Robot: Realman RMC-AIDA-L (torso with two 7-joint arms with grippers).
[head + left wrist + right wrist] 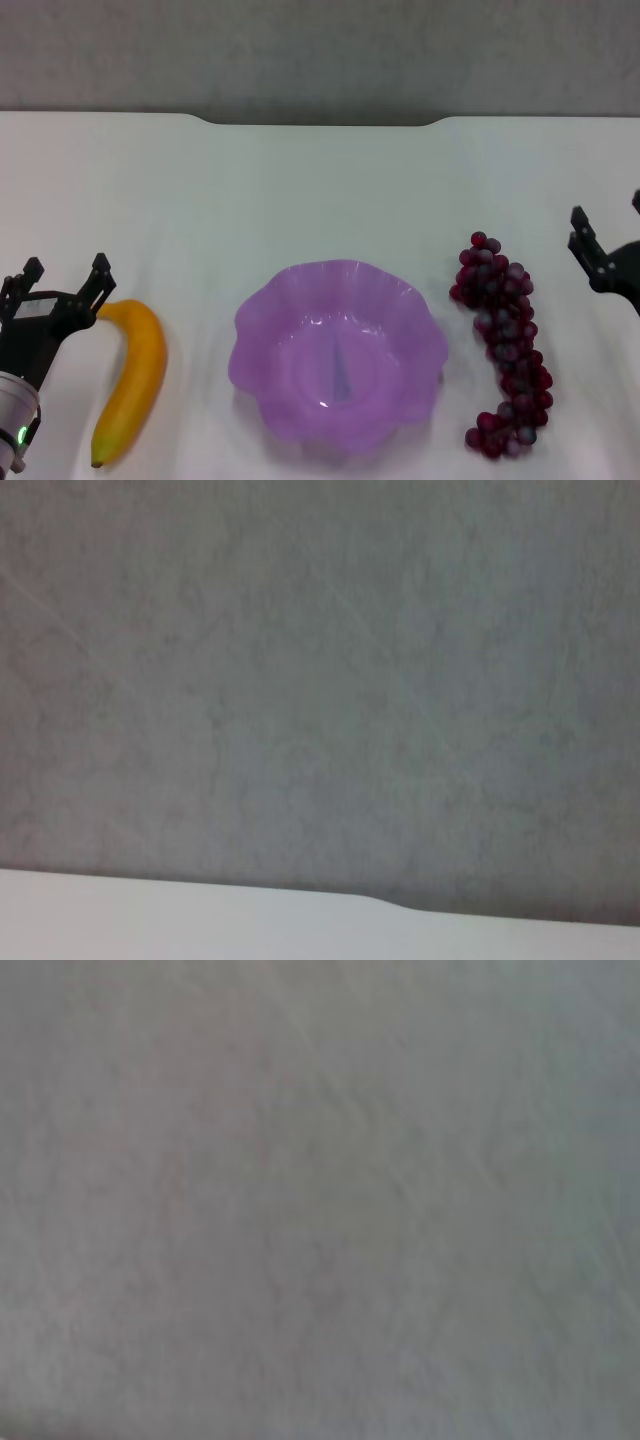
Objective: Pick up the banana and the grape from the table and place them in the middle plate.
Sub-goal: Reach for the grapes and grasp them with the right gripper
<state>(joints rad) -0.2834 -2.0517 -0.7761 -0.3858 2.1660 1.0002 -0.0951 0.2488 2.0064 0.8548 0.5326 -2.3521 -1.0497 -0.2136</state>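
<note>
On the white counter (320,190) the purple plate (262,310) sits empty between the banana (135,375) and the grape bunch (503,345). Left gripper (66,273) hovers beside the banana, jaws spread; right gripper (608,225) waits apart, jaws spread.

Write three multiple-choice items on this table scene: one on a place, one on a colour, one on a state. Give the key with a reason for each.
1. Where does the banana lie relative to the middle plate?
A. On the robot's left of it
B. Inside it
C. On the robot's right of it

2. What colour is the middle plate?
A. Green
B. Purple
C. White

3. What does the left gripper hold?
A. The grape
B. The banana
C. Nothing

Key: 1 A, the banana rests on the table beside the left gripper. 2 B, it is translucent purple. 3 C, its fingers are spread, empty, by the banana's far end.
</note>
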